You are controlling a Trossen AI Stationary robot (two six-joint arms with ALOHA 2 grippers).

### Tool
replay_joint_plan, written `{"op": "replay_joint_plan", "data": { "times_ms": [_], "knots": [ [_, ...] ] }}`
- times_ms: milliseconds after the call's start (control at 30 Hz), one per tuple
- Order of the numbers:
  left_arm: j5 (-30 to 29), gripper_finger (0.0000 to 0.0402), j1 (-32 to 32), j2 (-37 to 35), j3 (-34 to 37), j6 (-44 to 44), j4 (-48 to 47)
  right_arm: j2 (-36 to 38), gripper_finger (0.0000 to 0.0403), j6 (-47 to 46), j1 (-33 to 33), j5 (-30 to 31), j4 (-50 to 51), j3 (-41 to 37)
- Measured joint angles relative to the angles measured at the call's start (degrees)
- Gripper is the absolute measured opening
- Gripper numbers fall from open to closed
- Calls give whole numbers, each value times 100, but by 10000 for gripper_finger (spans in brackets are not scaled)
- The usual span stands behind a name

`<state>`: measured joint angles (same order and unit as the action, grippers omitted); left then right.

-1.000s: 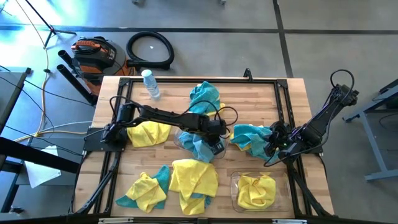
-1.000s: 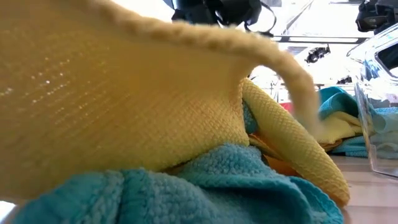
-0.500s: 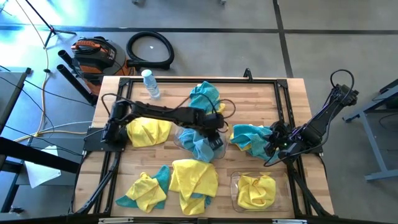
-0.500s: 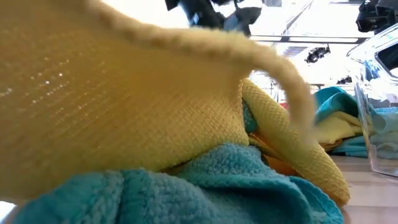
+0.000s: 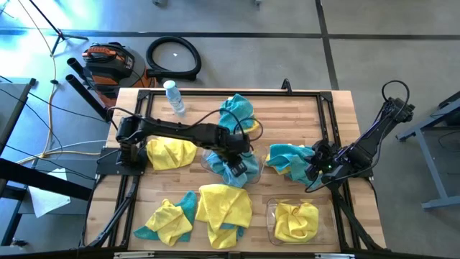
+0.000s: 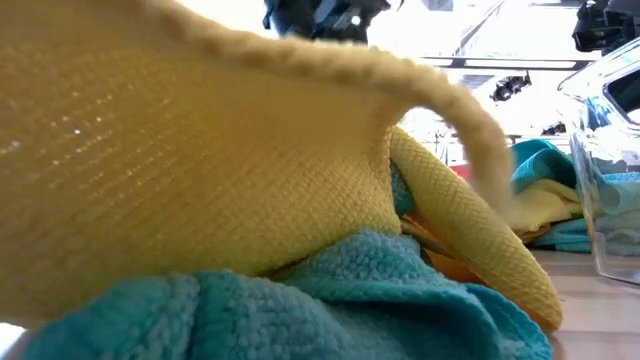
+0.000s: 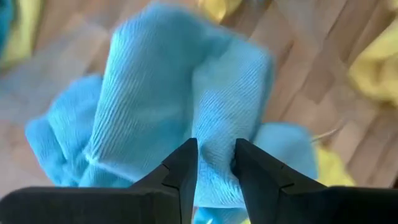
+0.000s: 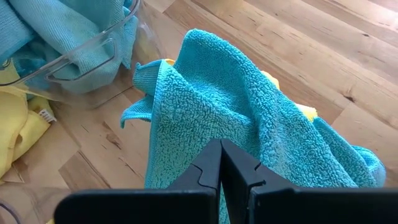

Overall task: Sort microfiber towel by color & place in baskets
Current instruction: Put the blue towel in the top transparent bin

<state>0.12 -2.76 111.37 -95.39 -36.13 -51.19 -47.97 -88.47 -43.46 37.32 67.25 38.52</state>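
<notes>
Teal microfiber towel [image 5: 231, 170] in the mid-table basket [image 5: 210, 162], your left gripper [image 7: 214, 163] above it, fingers slightly apart, right gripper [image 8: 220, 163] closed at three o'clock beside a teal cloth [image 8: 249, 118], bare wood beyond.

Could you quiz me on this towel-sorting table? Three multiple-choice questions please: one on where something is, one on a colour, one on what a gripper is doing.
1. Where does the clear bottle stand?
A. far left corner of the table
B. inside a basket
C. near right corner

2. What colour is the towel in the near right basket?
A. teal
B. yellow
C. white

3. What are the right gripper's fingers doing?
A. spread wide
B. shut
C. holding the bottle

Answers:
1. A, the high view shows it by the far left edge.
2. B, a yellow towel fills that tub.
3. B, in the right wrist view the fingers meet, in front of a teal towel.
</notes>
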Motion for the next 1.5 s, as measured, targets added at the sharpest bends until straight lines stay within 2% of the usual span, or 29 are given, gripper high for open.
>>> {"op": "replay_joint_plan", "data": {
  "times_ms": [267,533,800,1267,1500],
  "knots": [
    [156,94,62,91,813,-286,1241,-2,2,0,0,0,-17,0],
    [85,94,133,607,898,-462,1238,-6,2,-7,0,166,-22,0],
    [50,94,138,593,895,-577,1152,-4,2,-15,0,166,-23,0],
    [-533,94,125,299,-247,-220,491,-4,2,0,0,162,-22,0],
    [-525,94,-1,233,-513,31,-113,-4,2,0,0,155,-23,0]
  ]
}}
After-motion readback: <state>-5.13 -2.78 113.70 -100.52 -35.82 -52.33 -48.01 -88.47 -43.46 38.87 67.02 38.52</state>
